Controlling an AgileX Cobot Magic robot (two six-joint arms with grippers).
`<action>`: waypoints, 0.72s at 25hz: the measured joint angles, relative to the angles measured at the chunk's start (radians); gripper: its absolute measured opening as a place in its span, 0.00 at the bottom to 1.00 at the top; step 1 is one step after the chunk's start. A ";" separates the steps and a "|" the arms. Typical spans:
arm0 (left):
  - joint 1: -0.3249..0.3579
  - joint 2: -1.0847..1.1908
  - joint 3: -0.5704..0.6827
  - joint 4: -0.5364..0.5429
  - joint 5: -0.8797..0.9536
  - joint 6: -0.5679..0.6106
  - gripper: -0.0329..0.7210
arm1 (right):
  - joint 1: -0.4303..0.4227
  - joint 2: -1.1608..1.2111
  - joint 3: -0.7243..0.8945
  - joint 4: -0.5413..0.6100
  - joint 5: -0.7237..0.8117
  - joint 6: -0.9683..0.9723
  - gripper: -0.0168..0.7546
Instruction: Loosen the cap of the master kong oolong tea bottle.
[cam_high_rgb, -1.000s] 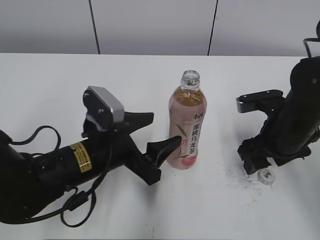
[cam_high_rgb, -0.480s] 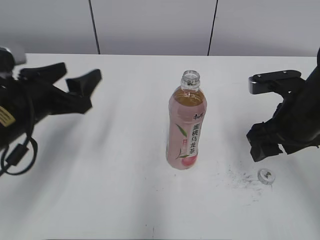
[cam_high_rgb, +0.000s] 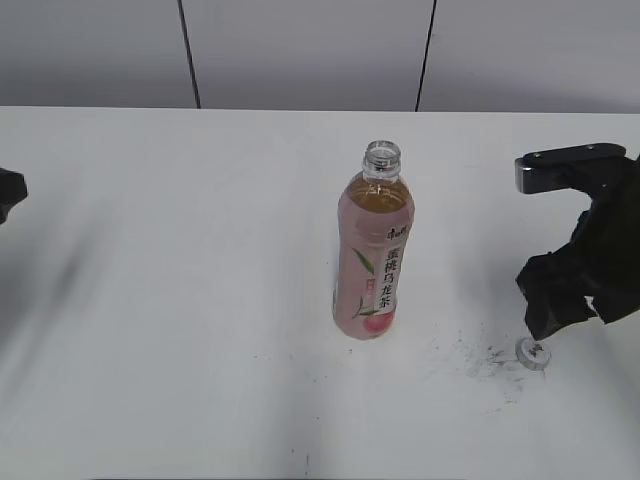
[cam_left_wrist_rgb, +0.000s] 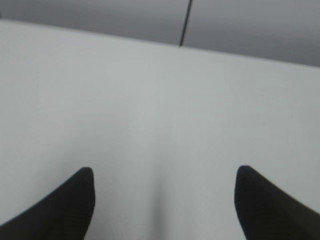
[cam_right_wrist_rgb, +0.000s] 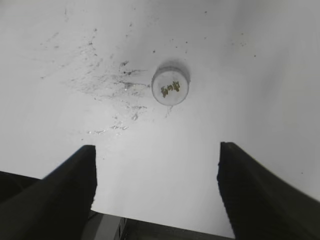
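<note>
The master kong oolong tea bottle (cam_high_rgb: 372, 250) stands upright mid-table with its neck bare and open. The cap (cam_high_rgb: 532, 352) lies on the table to the bottle's right, top up; it also shows in the right wrist view (cam_right_wrist_rgb: 170, 86). My right gripper (cam_right_wrist_rgb: 156, 152) is open and empty, raised above the table just beside the cap; in the exterior view its arm (cam_high_rgb: 590, 255) hangs over the cap. My left gripper (cam_left_wrist_rgb: 165, 175) is open and empty over bare table; only a dark tip of it (cam_high_rgb: 8, 190) shows at the exterior view's left edge.
Dark scuff marks (cam_high_rgb: 480, 355) speckle the white table (cam_high_rgb: 200, 300) between bottle and cap, also in the right wrist view (cam_right_wrist_rgb: 107, 80). A grey panelled wall (cam_high_rgb: 300, 50) runs behind the table's far edge.
My left arm has pulled away from the bottle to the far left, almost out of the exterior view. My right arm has drawn right and up, away from the cap. Bottle and cap stayed put.
</note>
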 joint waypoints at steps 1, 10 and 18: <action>0.009 -0.035 -0.014 0.000 0.083 -0.005 0.71 | 0.000 -0.017 0.000 0.000 0.009 0.000 0.76; 0.012 -0.342 -0.127 -0.036 0.706 -0.013 0.68 | 0.000 -0.243 0.006 -0.016 0.118 0.012 0.76; 0.012 -0.613 -0.127 -0.037 0.957 0.022 0.64 | -0.025 -0.493 0.076 -0.216 0.159 0.118 0.70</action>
